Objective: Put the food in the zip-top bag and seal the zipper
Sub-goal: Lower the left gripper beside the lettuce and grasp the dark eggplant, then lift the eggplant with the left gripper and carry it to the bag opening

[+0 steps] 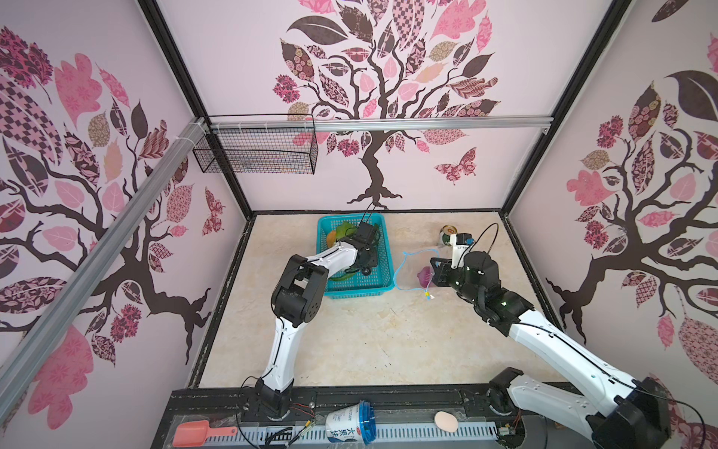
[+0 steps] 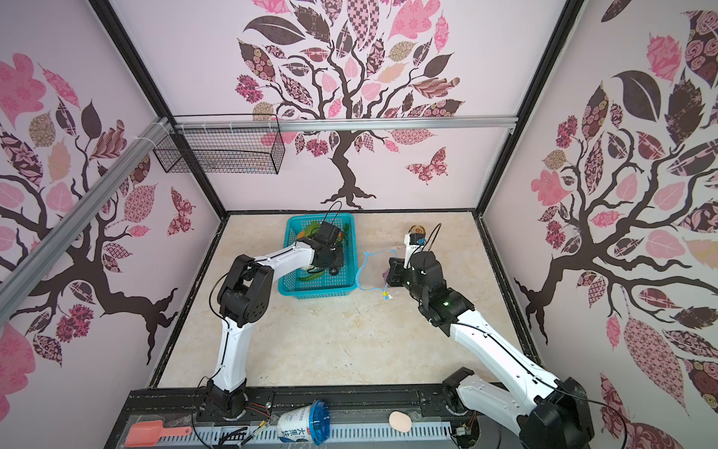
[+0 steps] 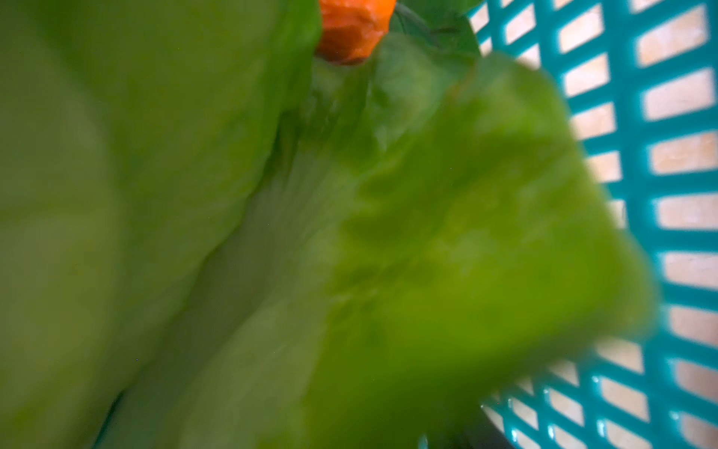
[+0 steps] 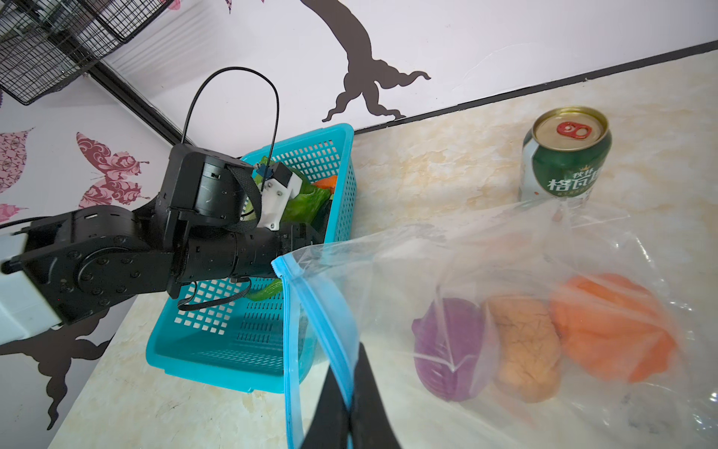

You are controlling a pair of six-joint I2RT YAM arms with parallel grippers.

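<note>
**Right tool.** The right tool (image 4: 349,381) is pressed together on the zipper (image 4: 322,311), pinching one lip of the light blue strip and holding it up off the tabletop (image 1: 369,342). The mouth stands open towards the teal perforated basket (image 4: 217,342). The yellow slider (image 1: 428,296) hangs at the near end of the strip.

**Left tool.** The left tool (image 1: 364,267) is down inside the basket among the greens. Its wrist view is filled by the blurred napa cabbage (image 3: 349,233), with no finger visible, so I cannot tell whether it is spread or gripping.

**Position of items.**
- The zip-top bag (image 4: 505,272) lies on the tabletop just beside the basket, with a drink can (image 4: 563,155) standing behind it.
- The bag already contains the purple onion (image 4: 447,350), the potato (image 4: 524,350) and the pumpkin (image 4: 614,326).
- The cabbage is in the basket, right up against the left wrist camera, with an orange piece (image 3: 349,27), possibly the carrot, beyond it.

**Handling assessment.**
- The cabbage looks like a light toy with soft, yielding leaves, and is bulky against the bag's mouth. In my judgement it is best gripped across the firmer stem end, since loose leaf would likely fold or slip.
- It should enter the bag narrow end first.
- The bag film is thin, floppy and slick. Only the strip offers a sound hold, and the free lip may sag shut.
</note>
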